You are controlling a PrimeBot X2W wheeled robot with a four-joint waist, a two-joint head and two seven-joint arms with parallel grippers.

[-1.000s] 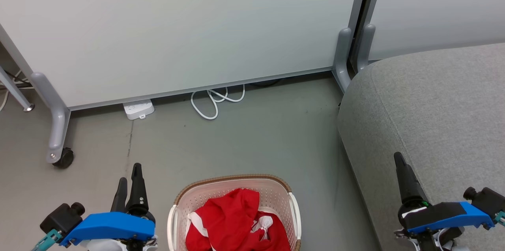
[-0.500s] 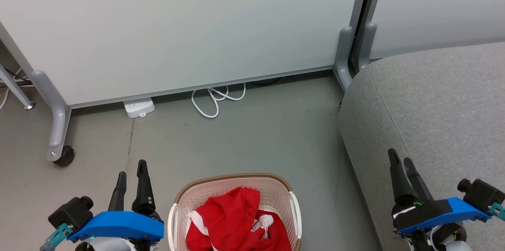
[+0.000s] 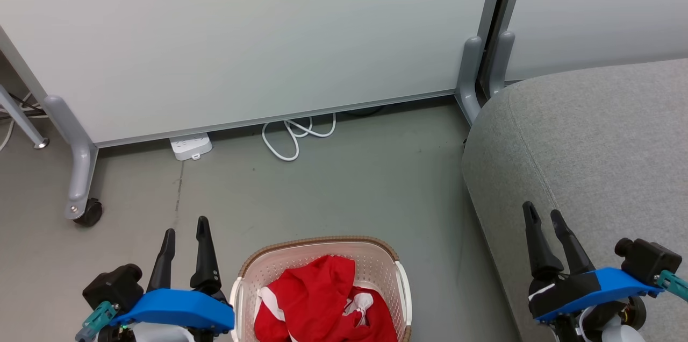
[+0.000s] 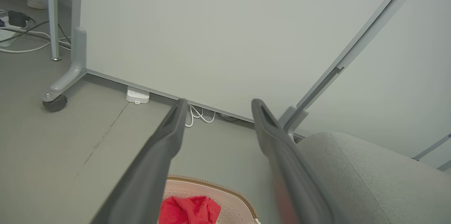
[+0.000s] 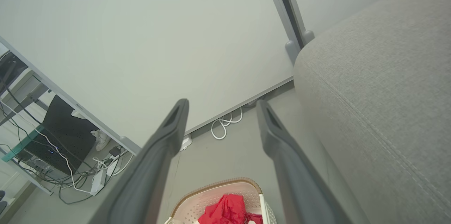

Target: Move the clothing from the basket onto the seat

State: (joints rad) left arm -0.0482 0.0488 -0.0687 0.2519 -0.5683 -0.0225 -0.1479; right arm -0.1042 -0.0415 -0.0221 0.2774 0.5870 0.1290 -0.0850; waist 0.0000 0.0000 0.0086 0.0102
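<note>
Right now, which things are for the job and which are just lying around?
For the job: red clothing, basket, grey seat.
Just lying about: white cable, power strip, wheeled partition.

Soft red cloth clothing (image 3: 322,299) fills a perforated plastic basket (image 3: 376,261); the seat (image 3: 591,143) is matt woven fabric.

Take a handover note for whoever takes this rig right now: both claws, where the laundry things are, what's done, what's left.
Left claw: open, empty, just left of the basket.
Right claw: open, empty, over the near edge of the seat.
Clothing: red heap inside the basket, which stands on the floor left of the seat.
Done: nothing on the seat yet.
Left: lift the clothing out and lay it on the seat.
</note>
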